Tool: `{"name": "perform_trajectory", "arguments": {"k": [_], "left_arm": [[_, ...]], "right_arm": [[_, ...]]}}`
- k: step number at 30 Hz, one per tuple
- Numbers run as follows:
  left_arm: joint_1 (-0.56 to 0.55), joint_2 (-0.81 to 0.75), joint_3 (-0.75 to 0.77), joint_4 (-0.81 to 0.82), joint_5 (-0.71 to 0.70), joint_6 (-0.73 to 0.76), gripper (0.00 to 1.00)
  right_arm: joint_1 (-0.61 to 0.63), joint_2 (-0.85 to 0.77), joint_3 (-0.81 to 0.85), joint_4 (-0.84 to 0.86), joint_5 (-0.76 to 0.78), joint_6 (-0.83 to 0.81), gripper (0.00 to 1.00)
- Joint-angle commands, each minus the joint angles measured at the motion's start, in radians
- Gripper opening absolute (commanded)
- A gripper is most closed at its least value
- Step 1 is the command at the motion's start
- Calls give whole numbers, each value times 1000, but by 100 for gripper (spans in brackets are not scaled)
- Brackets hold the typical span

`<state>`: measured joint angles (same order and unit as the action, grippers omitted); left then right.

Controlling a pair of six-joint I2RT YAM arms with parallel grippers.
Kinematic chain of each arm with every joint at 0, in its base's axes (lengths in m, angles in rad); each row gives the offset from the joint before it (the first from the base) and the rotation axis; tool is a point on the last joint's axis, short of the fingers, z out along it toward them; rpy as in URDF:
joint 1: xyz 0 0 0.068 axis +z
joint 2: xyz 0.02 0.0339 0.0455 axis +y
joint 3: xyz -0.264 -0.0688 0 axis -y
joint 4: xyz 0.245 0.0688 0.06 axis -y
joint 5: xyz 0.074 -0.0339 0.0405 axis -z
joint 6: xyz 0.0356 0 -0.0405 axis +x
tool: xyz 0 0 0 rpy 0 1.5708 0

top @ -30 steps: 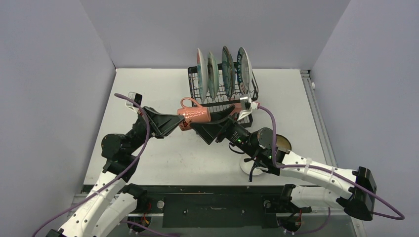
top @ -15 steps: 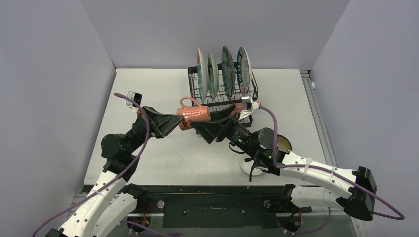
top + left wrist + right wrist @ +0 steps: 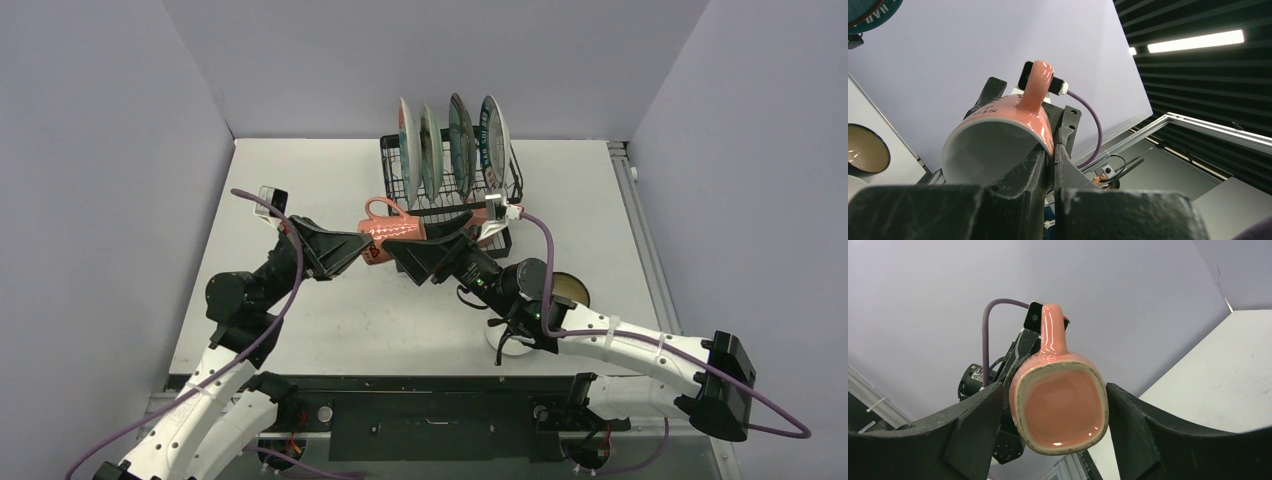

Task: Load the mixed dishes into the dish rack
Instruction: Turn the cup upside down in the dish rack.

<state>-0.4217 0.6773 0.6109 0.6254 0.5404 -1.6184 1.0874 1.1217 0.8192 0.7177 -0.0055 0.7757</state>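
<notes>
A pink mug (image 3: 392,231) hangs on its side in mid-air in front of the dish rack (image 3: 397,178), handle up. My left gripper (image 3: 366,248) is shut on the mug's rim (image 3: 998,131), one finger inside the mouth and one outside. My right gripper (image 3: 408,244) faces it from the other side, open. Its fingers (image 3: 975,422) flank the mug's square base (image 3: 1060,405) with only thin gaps. Several plates (image 3: 460,132) stand upright in the rack's slots.
A dark brown-gold bowl (image 3: 572,290) sits on the table right of the right arm; it also shows in the left wrist view as the dark bowl (image 3: 865,148). A white bowl (image 3: 508,342) lies partly under the right arm. Grey walls close in three sides.
The right gripper's jaws have narrowed around the mug's base and that arm has edged slightly left. The left gripper and the mug have stayed put.
</notes>
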Motion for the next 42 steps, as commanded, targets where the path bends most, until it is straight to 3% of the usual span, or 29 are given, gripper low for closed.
{"name": "perform_trajectory", "arguments": {"k": [1,6,15,21,29,42], "left_arm": [[5,-12,2,100,-1,-12,0],[5,-11,-2,109,-3,-12,0],[5,-9,-8,102,-3,-14,0],[6,-19,-19,80,-12,-9,0],[5,-23,-27,55,-14,0,23],[7,-67,-31,-61,-8,67,47]], "right_arm": [[6,15,30,106,-3,21,67],[6,19,25,119,-7,27,61],[6,8,16,129,2,14,33],[6,-19,3,95,56,-2,24],[3,-48,-10,63,68,-20,21],[-10,-149,-35,-99,113,-112,19]]}}
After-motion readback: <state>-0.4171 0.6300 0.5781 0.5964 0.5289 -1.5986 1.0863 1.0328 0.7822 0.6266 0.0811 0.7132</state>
